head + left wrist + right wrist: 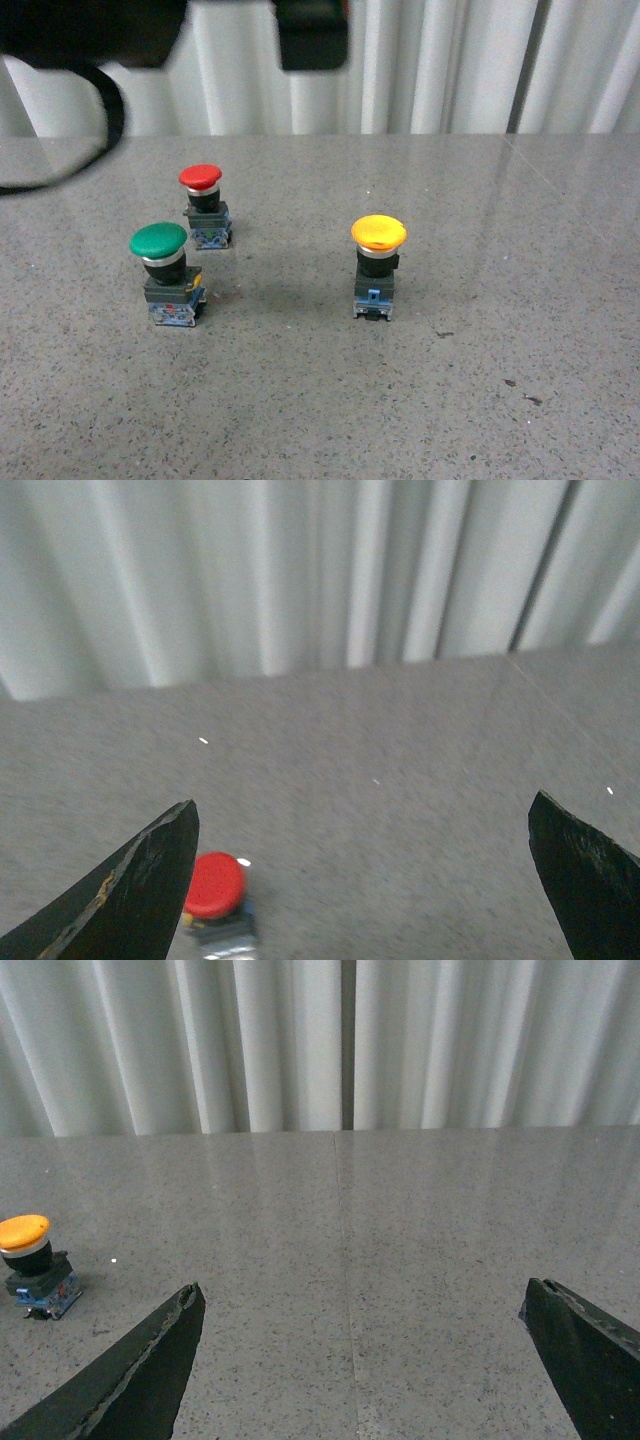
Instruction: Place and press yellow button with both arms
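- Pincers on both arms are wide open and hold nothing. The left gripper (362, 800) hangs above the table (450, 400). The right gripper (362, 1286) hangs above it too.
- Closest to the robot on the grey table is the green button (165, 270). It stands up straight on the left side.
- A little further back, near the middle, stands the yellow button (378, 265). It is upright on its dark base, well apart from the other two. Nothing is touching it. In the right wrist view the yellow button (30, 1265) sits off to one side of the open fingers, not between them.
- My guess is that the job has only just begun. No arm has reached the yellow button yet. Next, one arm needs to swing over, come down around the base and close on it gently. The other arm can then push the cap down from the top.
- Behind the green one is the red button (203, 205). The left wrist view shows the red button (215, 890) right beside one finger, so that arm must take care not to grab the wrong one.
- Up high are dark shapes (90, 30) and a black cable (100, 120). They are blurry, but are probably parts of the arms.
- Farthest back hangs a white curtain (450, 60).
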Action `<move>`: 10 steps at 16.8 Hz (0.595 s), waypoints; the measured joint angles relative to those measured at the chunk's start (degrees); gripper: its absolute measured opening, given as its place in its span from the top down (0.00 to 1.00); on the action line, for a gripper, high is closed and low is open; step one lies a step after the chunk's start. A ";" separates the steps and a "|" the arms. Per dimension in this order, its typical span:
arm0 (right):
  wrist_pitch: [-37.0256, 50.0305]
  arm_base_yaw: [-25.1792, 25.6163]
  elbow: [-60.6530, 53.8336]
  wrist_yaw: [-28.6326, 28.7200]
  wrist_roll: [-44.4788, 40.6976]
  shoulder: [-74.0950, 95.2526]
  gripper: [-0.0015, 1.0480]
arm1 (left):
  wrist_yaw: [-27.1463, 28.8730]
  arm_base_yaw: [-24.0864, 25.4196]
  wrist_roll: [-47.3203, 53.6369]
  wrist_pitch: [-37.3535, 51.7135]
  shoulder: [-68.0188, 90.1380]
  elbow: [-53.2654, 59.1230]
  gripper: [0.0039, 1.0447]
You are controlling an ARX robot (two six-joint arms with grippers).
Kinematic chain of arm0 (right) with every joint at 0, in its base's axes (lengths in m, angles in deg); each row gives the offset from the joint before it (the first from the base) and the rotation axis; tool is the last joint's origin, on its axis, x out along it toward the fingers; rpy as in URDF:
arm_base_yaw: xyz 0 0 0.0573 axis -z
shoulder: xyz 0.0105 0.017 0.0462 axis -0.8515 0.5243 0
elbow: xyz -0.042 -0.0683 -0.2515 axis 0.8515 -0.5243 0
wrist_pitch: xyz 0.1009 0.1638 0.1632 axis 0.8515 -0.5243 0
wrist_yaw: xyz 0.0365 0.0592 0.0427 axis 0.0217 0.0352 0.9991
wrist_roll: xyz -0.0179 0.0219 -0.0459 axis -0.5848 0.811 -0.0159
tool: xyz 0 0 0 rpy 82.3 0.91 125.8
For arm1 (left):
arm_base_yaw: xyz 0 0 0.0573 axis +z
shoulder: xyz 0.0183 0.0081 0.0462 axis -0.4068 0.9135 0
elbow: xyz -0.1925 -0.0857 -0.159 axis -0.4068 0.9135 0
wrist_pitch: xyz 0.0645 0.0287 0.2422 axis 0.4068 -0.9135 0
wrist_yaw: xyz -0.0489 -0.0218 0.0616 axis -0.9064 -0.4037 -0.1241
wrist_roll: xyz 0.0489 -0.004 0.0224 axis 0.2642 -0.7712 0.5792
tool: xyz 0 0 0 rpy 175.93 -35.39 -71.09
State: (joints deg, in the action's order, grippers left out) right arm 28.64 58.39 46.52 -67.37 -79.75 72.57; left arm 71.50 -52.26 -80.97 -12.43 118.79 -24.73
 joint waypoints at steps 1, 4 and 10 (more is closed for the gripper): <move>0.00 0.00 0.00 0.00 0.00 0.00 0.06 | -0.94 4.22 3.04 0.17 -7.78 3.43 0.06; 0.00 0.00 0.00 0.00 0.00 0.00 0.06 | -8.63 18.10 8.02 -2.78 -24.94 11.54 0.06; 0.00 0.00 0.00 0.00 0.00 0.00 0.06 | -17.31 28.09 4.90 -1.55 -45.53 35.78 0.55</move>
State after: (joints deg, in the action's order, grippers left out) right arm 28.64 58.39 46.52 -67.37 -79.75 72.57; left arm 54.19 -24.17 -76.07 -13.99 73.26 11.05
